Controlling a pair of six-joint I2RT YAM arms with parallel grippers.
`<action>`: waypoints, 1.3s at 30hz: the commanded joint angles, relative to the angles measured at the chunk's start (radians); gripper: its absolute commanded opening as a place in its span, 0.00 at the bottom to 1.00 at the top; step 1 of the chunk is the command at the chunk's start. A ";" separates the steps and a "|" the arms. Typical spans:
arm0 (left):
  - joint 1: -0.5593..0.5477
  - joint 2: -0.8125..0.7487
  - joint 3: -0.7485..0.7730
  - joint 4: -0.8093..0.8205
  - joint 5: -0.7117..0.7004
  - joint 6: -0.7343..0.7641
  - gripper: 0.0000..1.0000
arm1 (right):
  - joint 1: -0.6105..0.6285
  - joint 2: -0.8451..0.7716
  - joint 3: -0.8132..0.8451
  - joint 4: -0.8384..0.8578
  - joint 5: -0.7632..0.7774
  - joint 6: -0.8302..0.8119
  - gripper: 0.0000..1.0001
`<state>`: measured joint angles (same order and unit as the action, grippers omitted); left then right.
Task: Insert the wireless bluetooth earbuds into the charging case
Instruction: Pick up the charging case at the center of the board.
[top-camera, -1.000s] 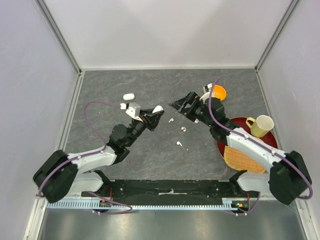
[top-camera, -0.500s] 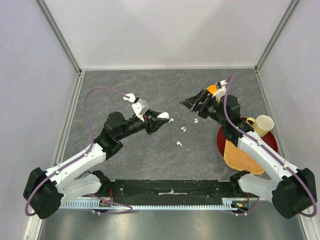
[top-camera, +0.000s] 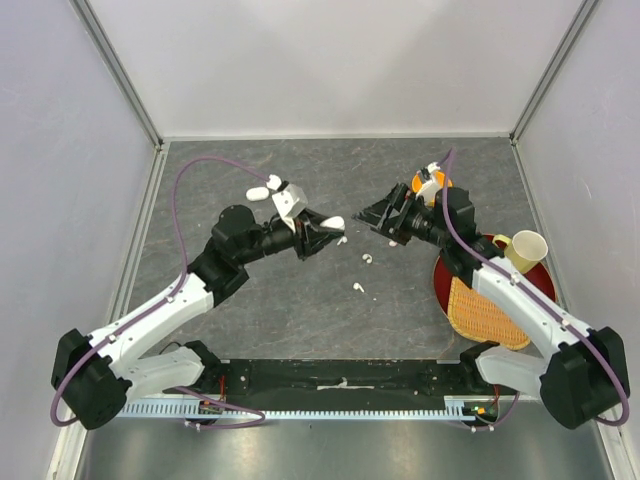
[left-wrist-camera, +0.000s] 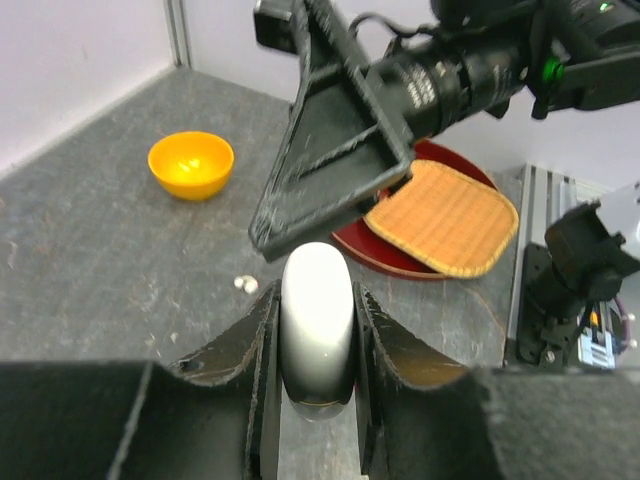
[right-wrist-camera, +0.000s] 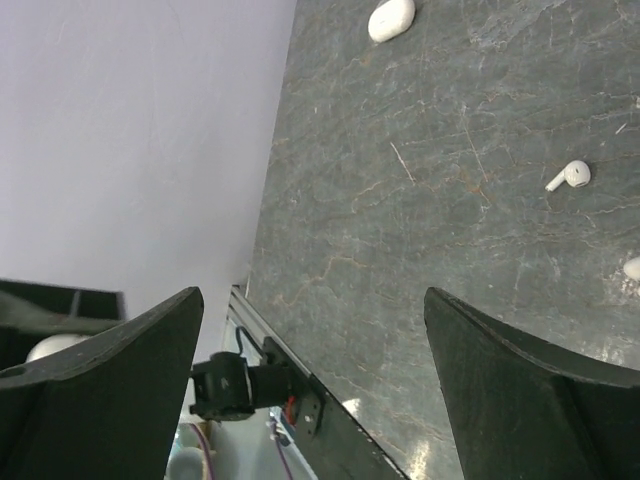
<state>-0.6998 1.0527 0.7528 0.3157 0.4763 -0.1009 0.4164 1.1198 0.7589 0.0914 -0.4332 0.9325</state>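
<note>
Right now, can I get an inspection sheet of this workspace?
Surface: dark grey table, scratched.
Job's things: held case in the left jaws; second case lying apart; earbuds loose on the table.
Clutter: orange bowl, red tray, woven mat, yellow mug.
Grippers: left gripper jaws shut on held case; right gripper jaws open, empty.
Cables: purple cables loop from both wrists.
Surroundings: pale walls.

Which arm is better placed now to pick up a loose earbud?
Right. The right gripper is open and empty, high above the loose earbuds. The left gripper is shut on the charging case, so it cannot grasp anything else.
</note>
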 joint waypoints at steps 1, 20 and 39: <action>0.005 0.038 0.149 0.008 -0.062 0.046 0.02 | -0.024 0.072 0.170 -0.158 -0.022 0.064 0.98; 0.006 -0.022 -0.010 0.028 0.048 0.115 0.02 | -0.073 0.017 0.208 -0.187 -0.308 0.012 0.98; -0.003 -0.011 -0.044 0.118 0.222 0.050 0.02 | 0.062 -0.043 0.007 0.152 -0.406 0.357 0.98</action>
<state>-0.6979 1.0355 0.7128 0.3744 0.6487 -0.0368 0.4309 1.0782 0.7589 0.1032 -0.8402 1.2179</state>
